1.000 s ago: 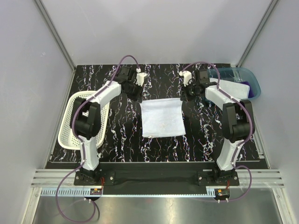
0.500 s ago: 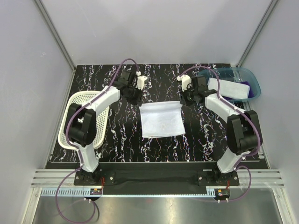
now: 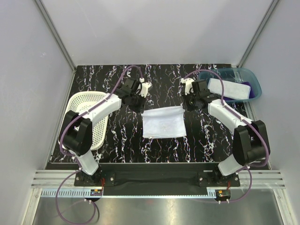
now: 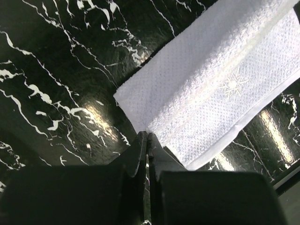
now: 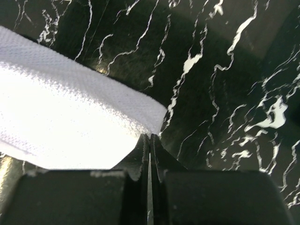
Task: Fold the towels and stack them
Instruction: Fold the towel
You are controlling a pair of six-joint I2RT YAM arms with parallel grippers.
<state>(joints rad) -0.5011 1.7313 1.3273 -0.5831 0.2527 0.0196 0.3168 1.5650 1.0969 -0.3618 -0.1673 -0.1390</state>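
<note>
The left hand [image 3: 142,108] and right hand [image 3: 183,107] have started the first fold.

From above, the pale blue-white cloth towel [image 3: 163,123] lies in the middle of the black marbled counter [image 3: 211,136]. It looks shorter than a moment ago, because its far edge has come up and nearer. In the left wrist view, the left hand [image 4: 147,136] is clenched on one far corner of the towel [image 4: 220,89]. In the right wrist view, the right hand [image 5: 149,137] pinches the other corner. I think the fold is only begun, and the far edge must next be laid down on the towel.
</note>
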